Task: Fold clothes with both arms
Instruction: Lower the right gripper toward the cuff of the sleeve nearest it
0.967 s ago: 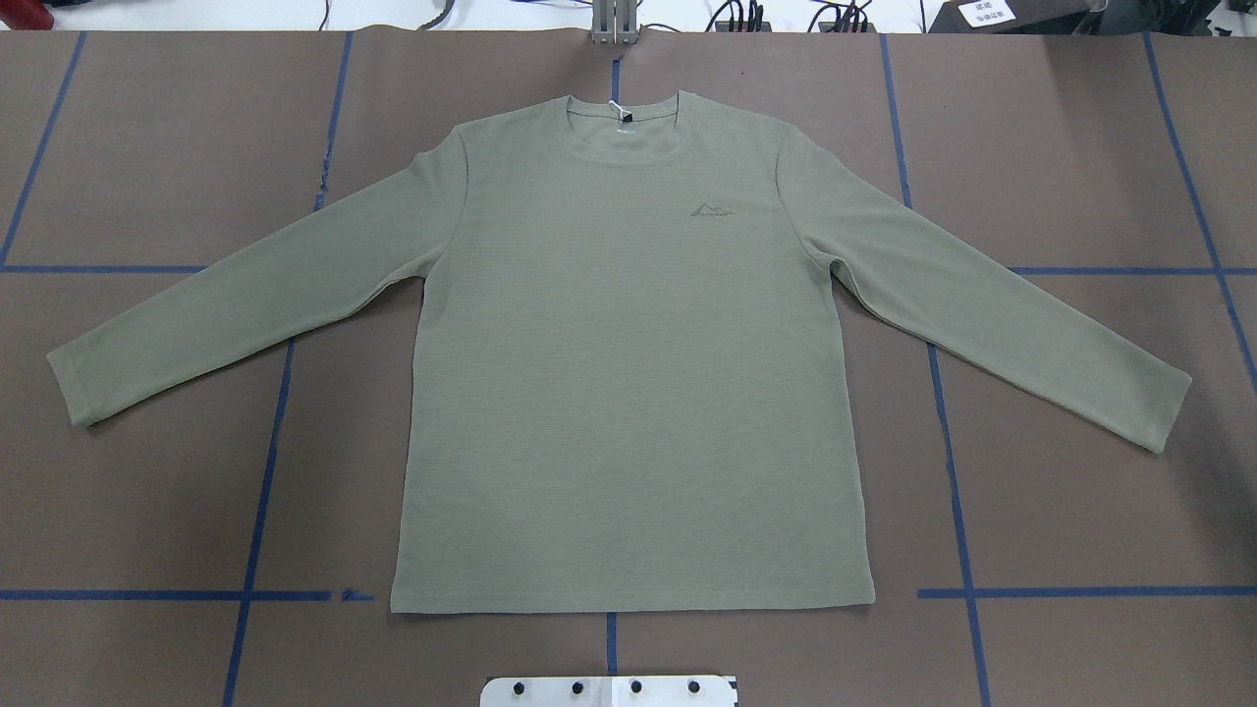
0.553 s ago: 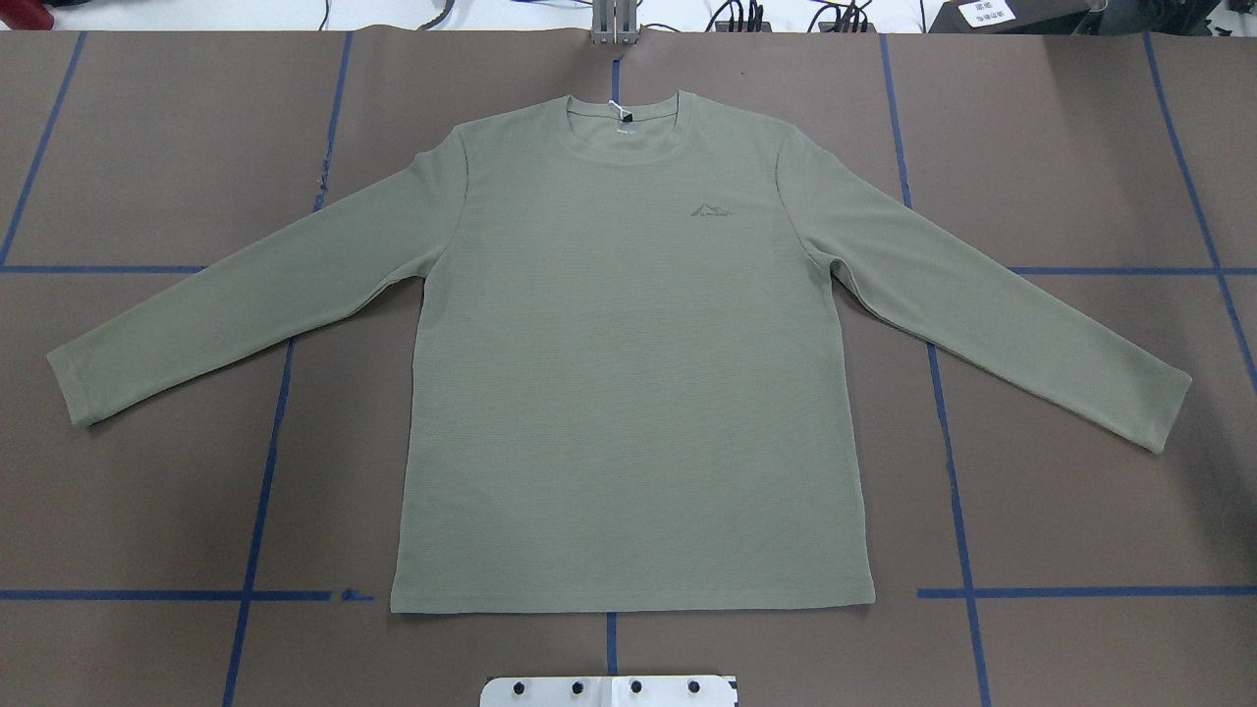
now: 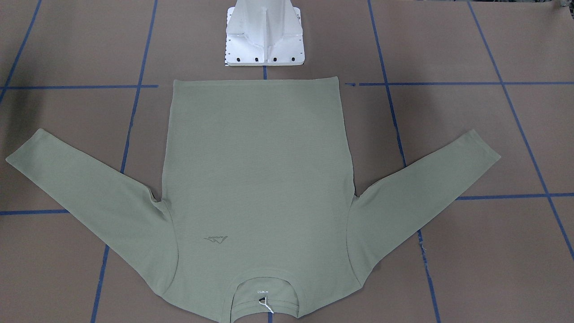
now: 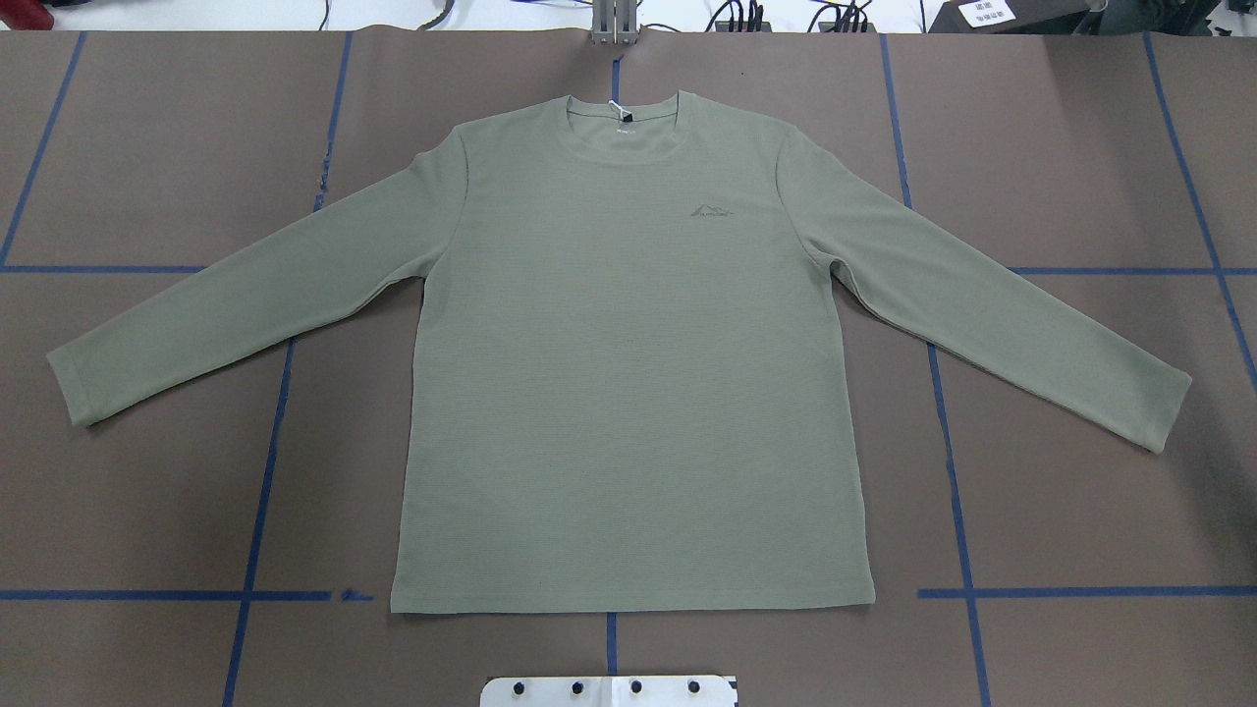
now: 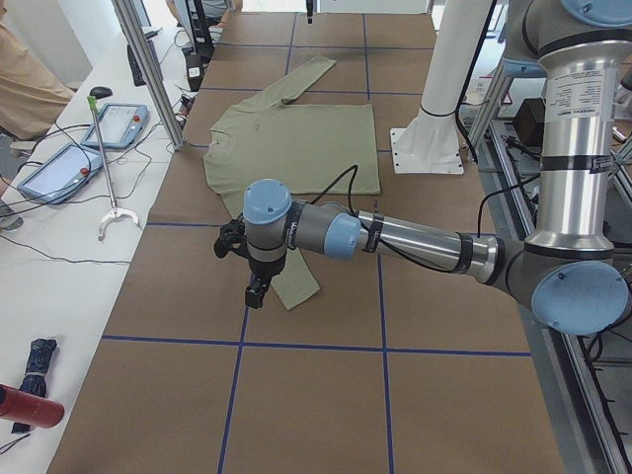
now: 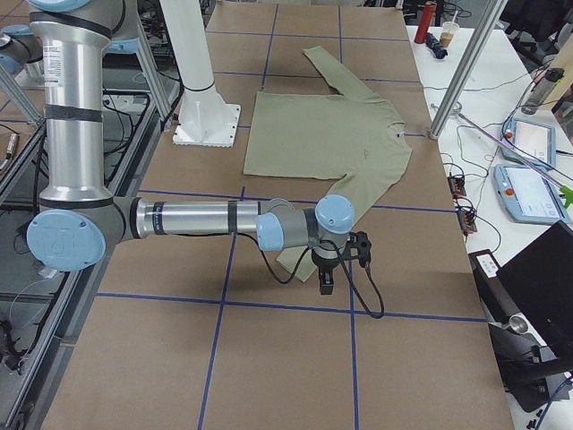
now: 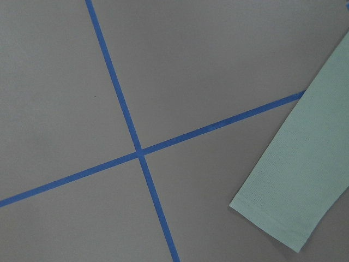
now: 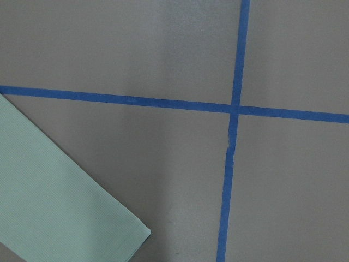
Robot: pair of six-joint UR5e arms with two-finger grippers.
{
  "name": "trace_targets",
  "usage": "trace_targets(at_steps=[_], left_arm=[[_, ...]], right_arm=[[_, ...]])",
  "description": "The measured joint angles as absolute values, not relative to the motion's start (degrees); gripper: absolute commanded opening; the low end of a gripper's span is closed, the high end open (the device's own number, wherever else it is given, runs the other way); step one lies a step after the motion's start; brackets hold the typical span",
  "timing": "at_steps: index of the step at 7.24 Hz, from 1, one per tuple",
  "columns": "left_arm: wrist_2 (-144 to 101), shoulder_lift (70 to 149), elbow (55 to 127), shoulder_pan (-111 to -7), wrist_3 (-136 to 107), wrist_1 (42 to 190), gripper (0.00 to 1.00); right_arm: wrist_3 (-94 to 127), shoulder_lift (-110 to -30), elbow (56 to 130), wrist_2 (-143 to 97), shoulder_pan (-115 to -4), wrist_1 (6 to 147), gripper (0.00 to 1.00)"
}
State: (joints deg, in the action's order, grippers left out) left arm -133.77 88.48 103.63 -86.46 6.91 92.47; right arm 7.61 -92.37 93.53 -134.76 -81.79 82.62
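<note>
The sage-green long-sleeved shirt [image 4: 628,373] lies flat and face up on the brown table, sleeves spread out and collar at the far edge; it also shows in the front view [image 3: 255,170]. My left gripper [image 5: 254,289] hangs above the table just beyond the left sleeve cuff [image 7: 294,196]. My right gripper [image 6: 326,278] hangs just beyond the right sleeve cuff [image 8: 54,202]. Neither touches the shirt. Both grippers show only in the side views, so I cannot tell whether they are open or shut.
The white pedestal base [image 3: 264,36] stands just in front of the shirt's hem. Blue tape lines [image 4: 948,442] grid the table. Beyond the far edge are aluminium posts [image 5: 148,69], tablets [image 5: 59,168] and cables on a white bench.
</note>
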Motion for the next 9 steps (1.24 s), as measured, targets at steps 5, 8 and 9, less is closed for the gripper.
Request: trace_targets(at_steps=[5, 8, 9], left_arm=[[-134.02, 88.35, 103.82, -86.47, 7.16, 92.87, 1.00], [-135.15, 88.20, 104.01, -86.46, 7.24, 92.96, 1.00], [-135.28, 88.14, 104.03, -86.47, 7.30, 93.00, 1.00]], right_arm=[[21.09, -92.29, 90.43, -134.72, -77.76, 72.08, 0.99], [32.17, -92.54, 87.00, -134.94, -72.80, 62.72, 0.99], [35.02, -92.59, 85.54, -135.54, -71.72, 59.47, 0.99]])
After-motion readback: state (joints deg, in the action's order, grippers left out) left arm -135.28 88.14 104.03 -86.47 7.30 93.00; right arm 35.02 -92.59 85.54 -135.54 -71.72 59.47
